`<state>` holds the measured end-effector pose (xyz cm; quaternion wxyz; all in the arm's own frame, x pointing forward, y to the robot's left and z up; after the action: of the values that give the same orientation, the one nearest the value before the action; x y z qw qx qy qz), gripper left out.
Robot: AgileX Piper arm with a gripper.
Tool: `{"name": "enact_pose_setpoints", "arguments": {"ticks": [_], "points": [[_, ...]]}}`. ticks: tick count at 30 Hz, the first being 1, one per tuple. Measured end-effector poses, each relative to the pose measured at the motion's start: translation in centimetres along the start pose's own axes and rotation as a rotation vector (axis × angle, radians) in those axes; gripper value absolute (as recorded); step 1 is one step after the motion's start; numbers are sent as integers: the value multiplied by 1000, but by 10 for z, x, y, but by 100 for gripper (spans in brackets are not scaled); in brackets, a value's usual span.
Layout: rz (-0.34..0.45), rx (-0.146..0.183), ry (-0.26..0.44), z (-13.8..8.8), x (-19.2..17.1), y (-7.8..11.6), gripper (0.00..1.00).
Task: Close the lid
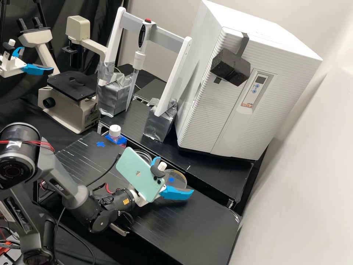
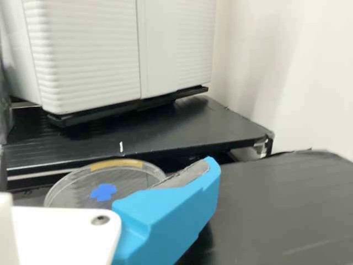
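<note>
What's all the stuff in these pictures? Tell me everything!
Big box machine: 1, white, on shelf
Shelf: 1, black, behind bench
Bench: 1, black, front
Foam block: 1, black, on machine
Microscope: 1, cream/black, back left
Rack: 1, white, on shelf
Pipette: 1, white, on rack
Bottle: 1, pink, white-capped, bench's back
Round dish or lid: 2, clear, one blue-marked, near gripper
Phone: 1, mint, on arm
Arm: 1, grey, left
Gripper: 2, white/blue, one with jaws open, above bench
</note>
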<state>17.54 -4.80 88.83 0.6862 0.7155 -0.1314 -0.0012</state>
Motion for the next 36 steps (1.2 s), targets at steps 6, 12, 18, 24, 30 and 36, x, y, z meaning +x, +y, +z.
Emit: {"name": "enact_pose_setpoints", "arguments": {"ticks": [6, 12, 18, 24, 30, 36], "points": [[-10, 12, -7, 2, -4, -5, 100], [0, 24, -17, 7, -4, -4, 100], [12, 26, -31, 10, -5, -2, 100], [13, 22, -23, 12, -4, -2, 100], [9, -14, -20, 13, -2, -8, 100], [0, -51, -11, 15, 0, -13, 100]]}}
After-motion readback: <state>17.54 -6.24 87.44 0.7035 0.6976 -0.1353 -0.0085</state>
